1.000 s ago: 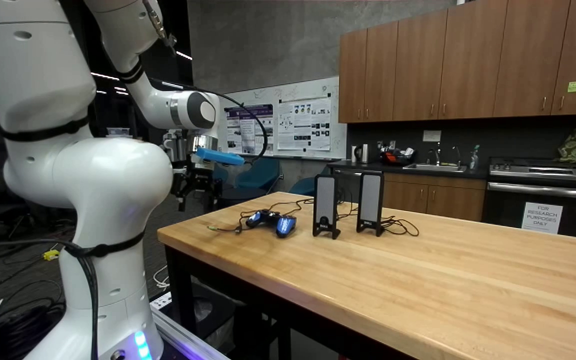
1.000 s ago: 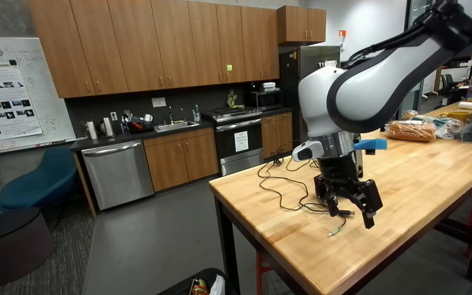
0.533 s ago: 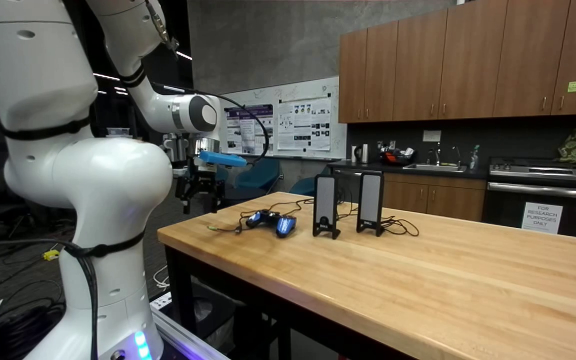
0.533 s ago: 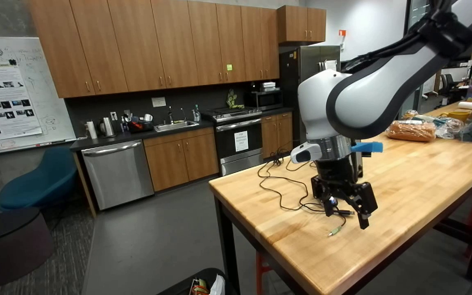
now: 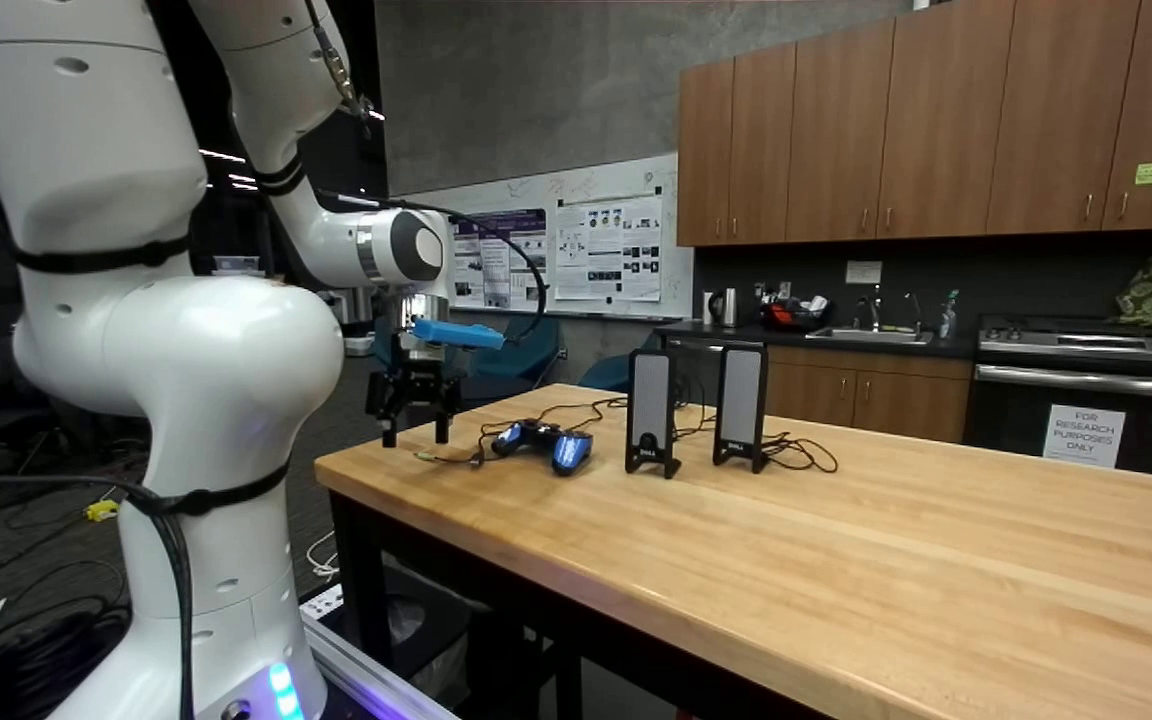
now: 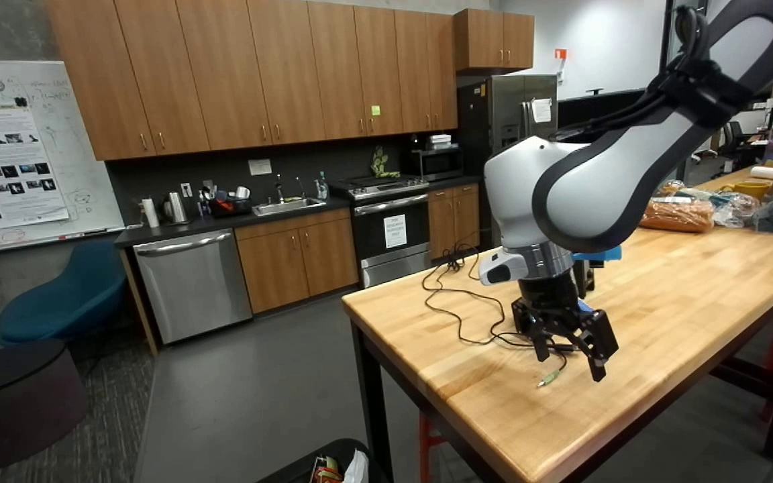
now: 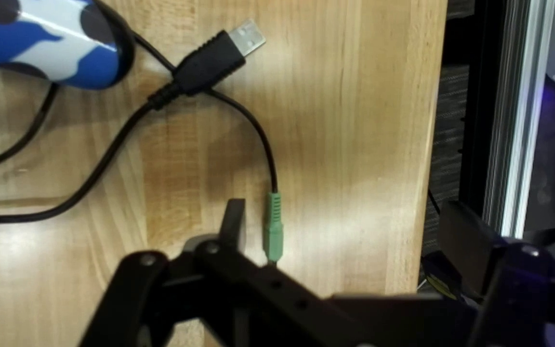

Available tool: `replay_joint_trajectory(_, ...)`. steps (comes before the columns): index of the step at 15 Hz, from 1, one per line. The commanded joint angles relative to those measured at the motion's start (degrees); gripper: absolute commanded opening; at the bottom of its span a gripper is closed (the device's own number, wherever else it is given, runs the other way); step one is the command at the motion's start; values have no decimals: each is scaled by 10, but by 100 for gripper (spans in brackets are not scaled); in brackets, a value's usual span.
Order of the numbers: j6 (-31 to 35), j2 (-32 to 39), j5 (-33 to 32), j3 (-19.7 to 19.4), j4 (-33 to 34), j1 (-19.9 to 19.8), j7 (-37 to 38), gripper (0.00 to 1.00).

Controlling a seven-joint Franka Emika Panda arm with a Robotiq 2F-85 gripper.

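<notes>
The jaws point downward, stand wide apart and hold nothing. In the wrist view, the green plug [image 7: 274, 231] lies on the wooden counter [image 7: 350, 144], between the jaws and nearer to one, with no contact evident. The other jaw appears beyond the edge of the counter. The plug and the adjacent USB connector [image 7: 210, 65] lie loose, presumably because neither is mated to a port. The connector rests across the thin cable [image 7: 273, 183] of the plug. The game controller [image 5: 544, 440] sits just beside the connector. Near it, in an exterior view, two speakers [image 5: 651, 400] stand upright side by side, probably so that both face the same way. Containers: in the foreground of an exterior view, a dark bin [image 6: 306, 466] holds a printed packet [image 6: 325, 471] and a white item [image 6: 357, 467], possibly a bag; a basket [image 6: 235, 208] beside the sink [image 6: 291, 209] holds articles too small to identify; a clear bag [image 6: 692, 216] contains a brown, bread-like item [image 6: 670, 219].
</notes>
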Motion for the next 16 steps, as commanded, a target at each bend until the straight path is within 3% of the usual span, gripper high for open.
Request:
replay_joint_trajectory(1, 28, 19, 1, 6, 3, -8, -16, 100)
replay_joint_trajectory(6, 40, 31, 6, 8, 2, -10, -20, 98)
replay_joint_trajectory(8, 43, 34, 7, 8, 1, -11, -22, 73)
replay_joint_trajectory(9, 44, 35, 8, 8, 1, -11, -23, 71)
replay_joint_trajectory(11, 47, 36, 9, 8, 2, -12, -24, 57)
replay_joint_trajectory(16, 49, 36, 9, 8, 5, -15, -24, 17)
